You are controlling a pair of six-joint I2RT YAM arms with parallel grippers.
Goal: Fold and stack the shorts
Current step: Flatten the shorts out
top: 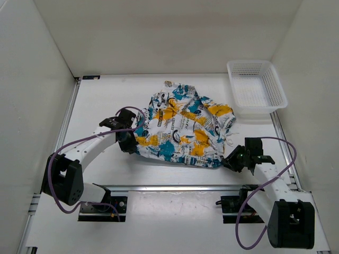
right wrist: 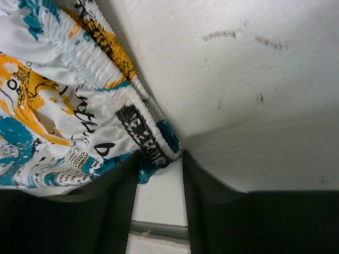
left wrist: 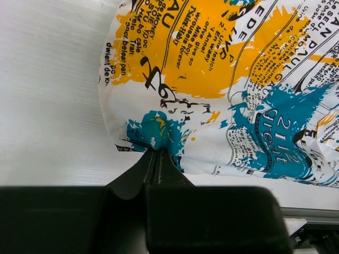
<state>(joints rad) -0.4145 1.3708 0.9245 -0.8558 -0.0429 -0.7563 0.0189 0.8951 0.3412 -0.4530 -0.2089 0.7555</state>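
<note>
The shorts lie crumpled in the middle of the table, white with teal, yellow-orange and black print. My left gripper is at their left edge, shut on a teal patch of the hem. My right gripper is at their near right corner. In the right wrist view it is open, and the elastic waistband corner with black lettering lies between the fingers. The shorts fill the upper part of the left wrist view.
A white plastic mesh basket stands at the back right, close to the shorts' right side. White walls enclose the table on three sides. A metal rail runs along the near edge in front of the arm bases.
</note>
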